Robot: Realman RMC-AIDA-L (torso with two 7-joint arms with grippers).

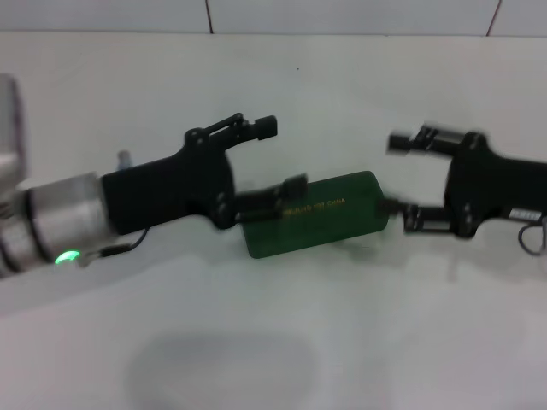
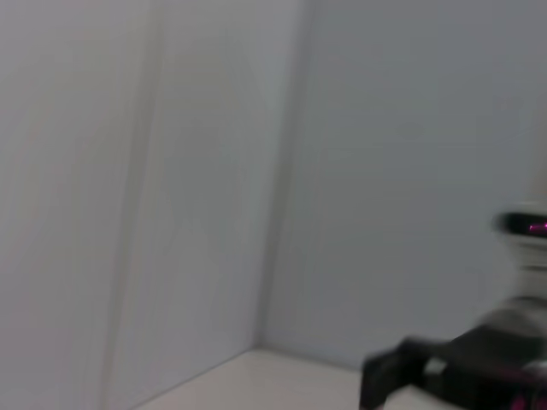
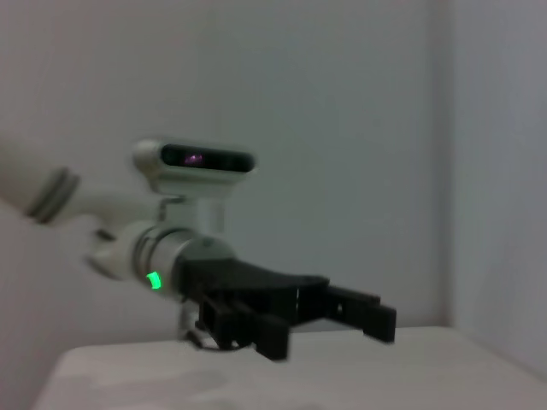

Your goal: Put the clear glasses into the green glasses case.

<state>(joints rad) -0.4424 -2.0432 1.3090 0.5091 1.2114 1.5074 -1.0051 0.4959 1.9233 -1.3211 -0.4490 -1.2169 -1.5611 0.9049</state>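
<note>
While both of my arms reach inward over a smooth, matte white table [image 1: 273, 342], the green glasses case [image 1: 316, 213] lies closed between my two claws, nearer the left one. Behind the table a pale wall [image 1: 342, 15] of large tiles with thin dark seams runs across the far edge.

The case is a dark green, hard, rectangular shell with rounded corners and a slight sheen, and a short line of small gold lettering runs along its lid. It sits flat and slightly angled on the table.

My left claw [image 1: 282, 158] is matte black and angular, joined to a silvery cylindrical wrist with a small green light. Its two fingers are spread wide apart; the lower one hovers well above the near left end of the case, the upper one stands free above the table, grasping nothing.

My right claw [image 1: 402, 184] is the same black, blocky shape. Its fingers are also spread apart, the lower tip well above the right end of the case, the upper one in the air. It holds nothing.

I cannot make out the clear glasses.
</note>
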